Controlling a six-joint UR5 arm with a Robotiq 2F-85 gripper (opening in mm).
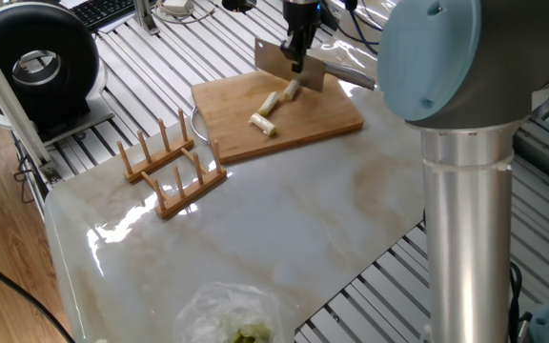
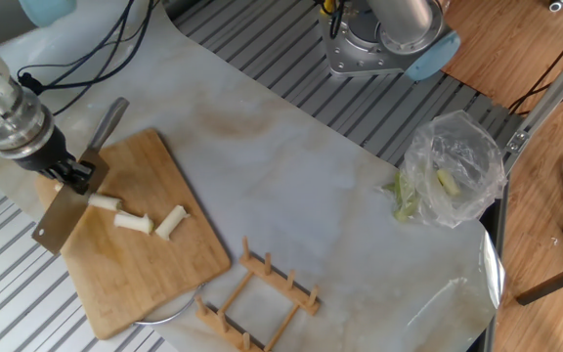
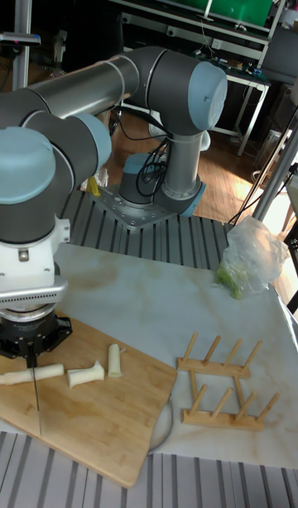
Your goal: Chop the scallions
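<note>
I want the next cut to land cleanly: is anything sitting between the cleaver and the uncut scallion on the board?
Nothing visible. The gripper holds the cleaver right at the long scallion piece, on the cutting board. The two cut pieces lie off to the side, clear of the blade.

Scallions (image 2: 133, 220) on cutting board (image 2: 154, 264) — rack (image 2: 257, 293) beside, bag (image 2: 453, 166) well apart
</note>
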